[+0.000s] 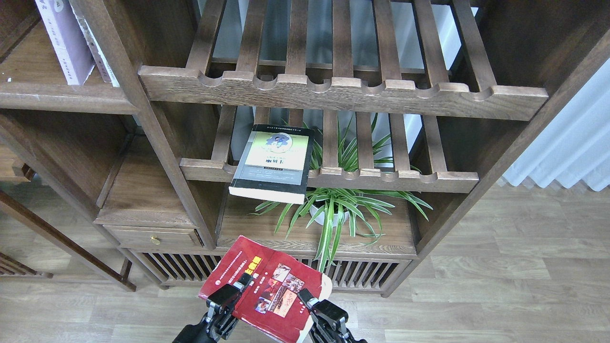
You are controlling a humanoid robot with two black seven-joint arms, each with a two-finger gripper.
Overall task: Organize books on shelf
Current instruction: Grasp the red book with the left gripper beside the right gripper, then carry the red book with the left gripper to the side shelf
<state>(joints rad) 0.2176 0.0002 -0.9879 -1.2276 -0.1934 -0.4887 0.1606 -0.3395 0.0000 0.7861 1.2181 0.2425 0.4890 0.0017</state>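
Observation:
The thick red book [267,286] with photos and a yellow title is at the bottom centre, cover up, in front of the bookcase. My left gripper [228,296] is shut on its left edge and my right gripper [318,307] is shut on its right edge. The black-grey book [272,162] with a yellow-green panel lies flat on the lower slatted rack and overhangs the front rail. The pale lavender-white book [64,40] stands upright on the solid dark-brown shelf [57,97] at the upper left, next to another thin book.
Two slatted racks with scalloped rails [343,93] fill the middle bay. A potted spider plant [333,209] stands on the low board behind the red book. A drawer with a brass knob [153,240] is at the lower left. A pale curtain [572,143] hangs at the right.

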